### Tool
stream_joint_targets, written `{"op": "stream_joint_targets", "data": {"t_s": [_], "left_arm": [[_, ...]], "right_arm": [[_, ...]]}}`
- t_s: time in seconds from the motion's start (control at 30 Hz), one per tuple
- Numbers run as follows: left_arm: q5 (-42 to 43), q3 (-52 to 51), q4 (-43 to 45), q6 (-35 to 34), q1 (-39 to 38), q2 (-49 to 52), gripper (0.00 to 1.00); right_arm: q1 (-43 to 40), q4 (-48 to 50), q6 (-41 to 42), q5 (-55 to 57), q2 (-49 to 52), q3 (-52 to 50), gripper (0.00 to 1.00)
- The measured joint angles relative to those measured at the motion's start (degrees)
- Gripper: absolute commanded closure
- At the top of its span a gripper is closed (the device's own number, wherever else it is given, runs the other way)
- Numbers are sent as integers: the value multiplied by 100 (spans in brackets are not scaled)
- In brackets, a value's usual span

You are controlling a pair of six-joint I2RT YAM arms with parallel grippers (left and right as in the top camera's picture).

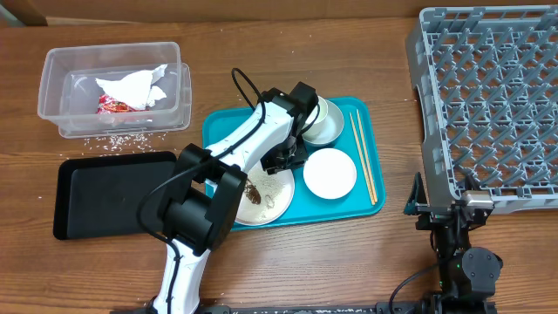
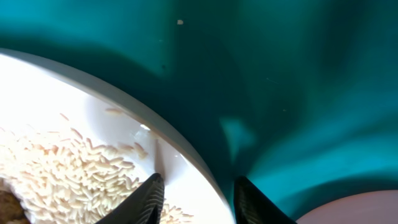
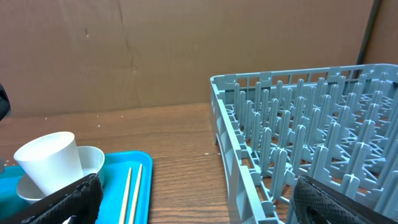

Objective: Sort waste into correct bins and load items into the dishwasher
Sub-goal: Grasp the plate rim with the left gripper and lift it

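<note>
The left tool [image 2: 199,194] is open. Its two dark fingertips [image 2: 148,200] straddle the rim of the round white plate [image 2: 74,118], one over the plate's inside and one over the teal tray [image 2: 298,74] outside, with a gap visible on each side of the rim. The plate lies on the near-left part of the teal tray and carries white rice grains [image 2: 68,168] and a brown lump [image 1: 253,194]. Also on the teal tray are the small white bowl [image 1: 330,173] just beside the plate, the white cup [image 3: 50,158] standing in the pale grey-green bowl [image 3: 93,163], and the wooden chopsticks [image 1: 364,157] along the right edge. At the far left of the tabletop [image 1: 288,52], the clear tub [image 1: 51,87] holds crumpled napkins [image 1: 131,85] and a red wrapper [image 1: 113,106]. Loose grains [image 1: 122,139] lie in front of the tub, and the black tray [image 1: 105,196] sits nearer the robot. The right tool [image 3: 199,205] has its fingers spread wide and grips nothing; it rests near a corner of the grey dish rack [image 1: 488,96], in which no dishes show. Judged step: taking the plate by its rim so that the scraps can be tipped out before the plate goes to the rack. The next move calls for closing the fingers squarely on the rim, then lifting the plate level, since an early tilt would likely spill rice onto the teal tray.
</note>
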Motion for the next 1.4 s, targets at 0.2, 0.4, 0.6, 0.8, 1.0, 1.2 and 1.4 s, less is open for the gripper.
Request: {"op": "stream_joint_targets", "data": {"t_s": [0.2, 0.4, 0.6, 0.8, 1.0, 1.2, 1.4], "left_arm": [[-44, -2, 0, -2, 0, 0, 74], [-79, -4, 0, -11, -33, 0, 85], [-127, -4, -131, -35, -68, -15, 96], [-144, 0, -175, -33, -72, -15, 96], [-175, 116, -621, -26, -74, -7, 96], [-367, 710, -1458, -7, -72, 0, 96], [-520, 1423, -2118, 59, -39, 0, 96]], "right_arm": [[0, 2, -2, 2, 0, 0, 0], [-2, 0, -4, 0, 0, 0, 0], [-2, -2, -2, 0, 0, 0, 0], [-2, 0, -2, 2, 0, 0, 0], [0, 2, -2, 4, 0, 0, 0], [-2, -2, -2, 0, 0, 0, 0], [-2, 2, -2, 0, 0, 0, 0]]}}
